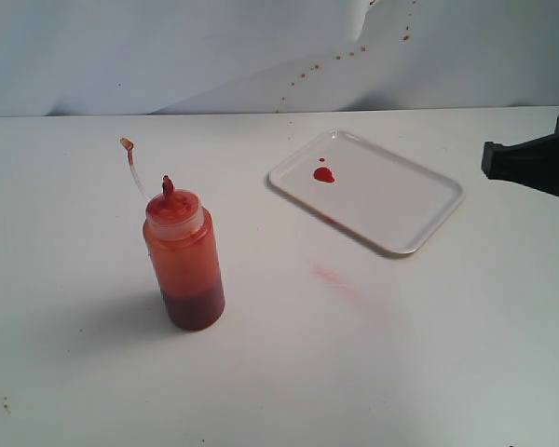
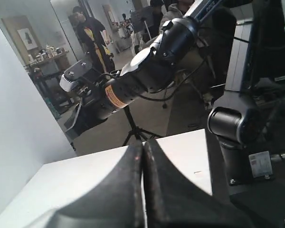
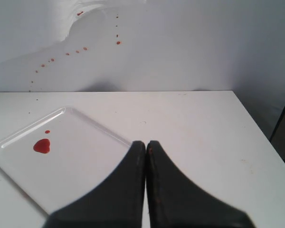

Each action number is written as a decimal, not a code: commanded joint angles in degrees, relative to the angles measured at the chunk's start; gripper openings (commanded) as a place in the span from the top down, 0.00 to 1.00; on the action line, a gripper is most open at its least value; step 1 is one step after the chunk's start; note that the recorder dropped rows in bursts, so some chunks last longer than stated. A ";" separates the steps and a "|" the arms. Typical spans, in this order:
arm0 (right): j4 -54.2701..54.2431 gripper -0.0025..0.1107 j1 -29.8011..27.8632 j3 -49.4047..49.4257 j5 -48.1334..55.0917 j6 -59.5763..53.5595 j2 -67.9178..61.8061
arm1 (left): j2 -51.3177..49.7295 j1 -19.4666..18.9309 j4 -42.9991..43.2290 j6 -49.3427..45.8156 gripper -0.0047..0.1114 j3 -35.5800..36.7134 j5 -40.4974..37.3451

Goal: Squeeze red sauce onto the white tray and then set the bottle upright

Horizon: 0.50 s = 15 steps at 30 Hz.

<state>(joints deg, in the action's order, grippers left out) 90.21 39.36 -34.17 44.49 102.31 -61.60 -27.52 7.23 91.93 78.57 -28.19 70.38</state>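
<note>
- The left fingers (image 2: 126,190) are pressed flat together, no gap between them and nothing held.
- The right fingers (image 3: 123,185) are likewise closed against each other and empty.
- The white tray (image 3: 85,156) lies flat on the surface (image 3: 199,123) just ahead of and below the right fingers, which hide part of its near edge.
- A blob of red sauce (image 3: 42,146) with a small drop beside it sits on the tray, well apart from the right fingertips.
- The bottle (image 1: 184,261) stands upright on the surface, free of both pairs of fingers and well apart from the tray.
- Dark red sauce fills the bottle's lower part, and its wall above is smeared orange-red.
- Its tip cap (image 1: 127,144) is off the nozzle and sticks up on its thin tether beside the bottle.
- A faint pink smear (image 1: 331,275) marks the surface between bottle and tray.
- Red specks (image 3: 80,49) dot the white backdrop beyond the right fingers.
- Beyond the left fingers, past the surface's edge, a black arm (image 2: 147,71) reaches across.
</note>
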 commanded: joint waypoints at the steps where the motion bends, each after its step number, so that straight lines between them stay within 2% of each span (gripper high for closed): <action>1: 0.18 0.98 -0.15 0.39 0.74 0.30 0.29 | 0.83 0.40 -1.00 19.92 0.96 0.15 -13.19; 2: 0.18 0.98 -0.15 0.39 0.74 0.30 0.29 | 0.83 0.40 -0.25 28.36 0.96 0.15 -23.26; 4: 0.18 0.98 -0.15 0.39 0.74 0.30 0.29 | 0.83 0.75 3.64 32.12 0.96 0.15 -30.78; 5: 0.18 0.98 -0.15 0.39 0.74 0.30 0.29 | 0.83 2.15 5.16 32.12 0.96 0.15 -33.65; 9: 0.18 0.98 -0.15 0.39 0.74 0.30 0.29 | 1.43 12.68 8.02 31.75 0.96 0.69 -45.39; 11: 0.18 0.98 -0.15 0.39 0.74 0.30 0.29 | 2.87 16.52 8.02 33.65 0.96 1.96 -51.64; 15: 0.18 0.98 -0.15 0.39 0.74 0.30 0.29 | 2.87 17.31 8.02 33.13 0.96 2.20 -52.84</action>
<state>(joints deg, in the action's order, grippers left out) 90.21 39.36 -34.17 44.49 102.31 -61.60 -25.01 24.03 99.98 111.30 -26.37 19.14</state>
